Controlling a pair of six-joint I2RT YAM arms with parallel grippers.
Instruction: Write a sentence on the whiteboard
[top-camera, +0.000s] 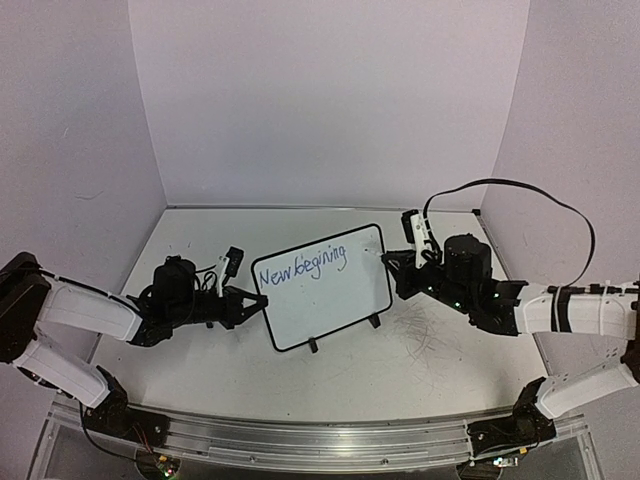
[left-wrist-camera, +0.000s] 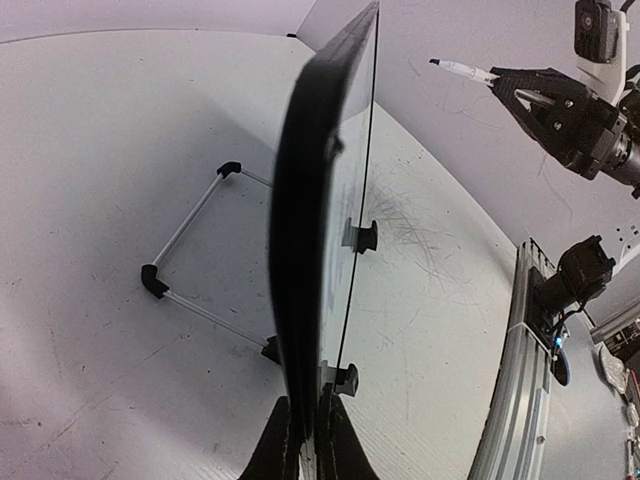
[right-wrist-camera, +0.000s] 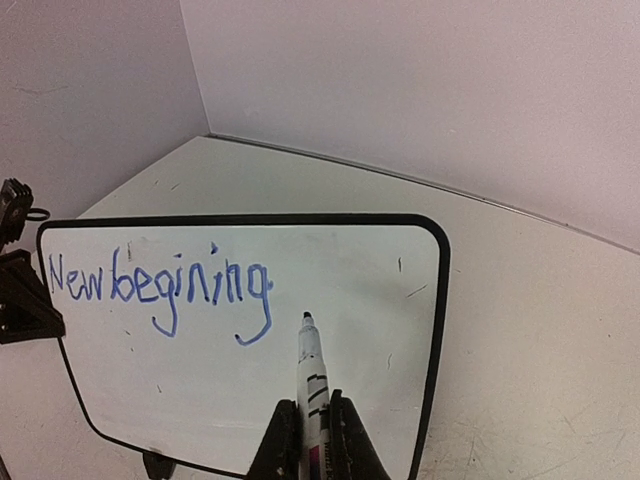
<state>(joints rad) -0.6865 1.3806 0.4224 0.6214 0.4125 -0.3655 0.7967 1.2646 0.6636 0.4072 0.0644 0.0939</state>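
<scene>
Here, the whiteboard (top-camera: 325, 290) is being held upright near the middle of the table (top-camera: 440, 365), tilted so its right end is sitting higher in the top view. Its left edge, at about 8 o'clock, is being clamped by the left gripper (top-camera: 255, 303); in the left wrist view the two fingers (left-wrist-camera: 285, 445) are being pressed together on the thin black frame, with the board seen edge-on. Behind the board, at 9 o'clock in that view, the wire stand (left-wrist-camera: 190, 215) is being rested on the table, and two small black feet (left-wrist-camera: 362, 237) are being shown on the front side.

The sentence (right-wrist-camera: 160, 285) is being displayed in blue across the upper left of the board, and only "New begining" is being shown.

At the board's 2 o'clock corner, a marker (right-wrist-camera: 310, 375) is being gripped by the right gripper (right-wrist-camera: 312, 408), whose fingers are closed on the barrel. The tip is being pointed at the board, at about 4 o'clock from the last "g", and is being kept clear of the surface in the left wrist view.

Grey scribble marks (top-camera: 420, 330) are being shown on the table at the board's 4 o'clock.
</scene>
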